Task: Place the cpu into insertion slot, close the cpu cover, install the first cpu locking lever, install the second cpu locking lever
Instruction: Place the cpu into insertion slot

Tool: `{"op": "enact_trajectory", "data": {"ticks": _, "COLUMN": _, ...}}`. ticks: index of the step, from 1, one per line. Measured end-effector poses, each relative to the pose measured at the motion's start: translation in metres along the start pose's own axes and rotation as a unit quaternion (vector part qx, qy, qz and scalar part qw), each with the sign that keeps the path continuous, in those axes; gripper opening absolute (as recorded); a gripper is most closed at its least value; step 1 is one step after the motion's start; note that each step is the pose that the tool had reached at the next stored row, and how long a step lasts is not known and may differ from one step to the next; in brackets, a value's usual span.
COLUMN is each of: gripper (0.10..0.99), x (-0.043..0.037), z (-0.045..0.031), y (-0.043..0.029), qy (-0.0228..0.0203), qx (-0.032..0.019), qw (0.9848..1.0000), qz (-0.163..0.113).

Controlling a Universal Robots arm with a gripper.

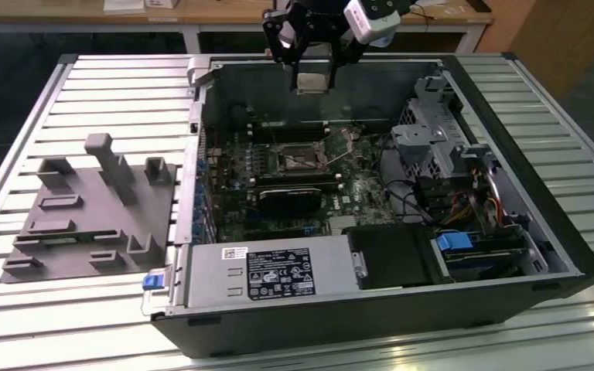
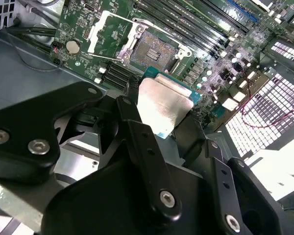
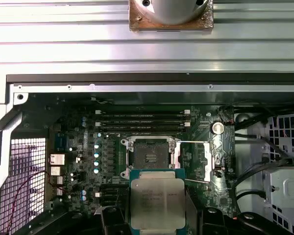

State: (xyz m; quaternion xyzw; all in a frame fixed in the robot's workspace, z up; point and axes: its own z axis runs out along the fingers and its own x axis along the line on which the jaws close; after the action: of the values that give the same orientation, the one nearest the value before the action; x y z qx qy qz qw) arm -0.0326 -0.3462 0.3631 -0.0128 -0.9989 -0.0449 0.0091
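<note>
The fingers point(image 2: 137, 132) are clenched on the cpu point(image 2: 161, 105), one black finger against each of two opposite edges. The gripper point(image 1: 314, 69) thus carries the chip in the air, with its dull silver top facing both wrist cameras. In the exterior view the cpu point(image 1: 312, 81) hangs above the far end of the open computer case point(image 1: 380, 325), higher than the case walls and touching nothing but the fingers.

Below it lies the motherboard point(image 3: 88, 147). The insertion slot point(image 3: 149, 156) is bare with its dark centre exposed, and in the first wrist view it appears just past the chip's free edge. The cpu cover point(image 2: 96, 34) is swung open off the slot, to one side of it. A round coin cell point(image 3: 216, 127) sits just beyond the cover. The long memory slots point(image 3: 142, 117) run along another side of the slot, between it and the case wall.

In the exterior view a black block point(image 1: 288, 199) lies on the board on the near side of the slot. The power supply point(image 1: 266, 274) sits at the near end of the case. On the exterior view's left a grey fixture point(image 1: 90, 224) rests on the slatted table point(image 1: 565, 116) beside the case.

The chip juts out past the fingertips, most of its top clear of them.
</note>
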Motion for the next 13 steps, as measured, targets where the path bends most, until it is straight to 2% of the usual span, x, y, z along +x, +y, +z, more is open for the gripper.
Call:
{"op": "enact_trajectory", "data": {"ticks": 5, "gripper": 0.537, "x": 0.0003, "z": 0.0015, "y": -0.0001, "qy": -0.0012, "qx": 0.0001, "qw": 1.0, "qz": 0.0}}
{"op": "enact_trajectory", "data": {"ticks": 13, "gripper": 0.537, "x": 0.0004, "z": 0.014, "y": -0.0013, "qy": -0.0042, "qx": 0.0001, "qw": 1.0, "qz": 0.0}}
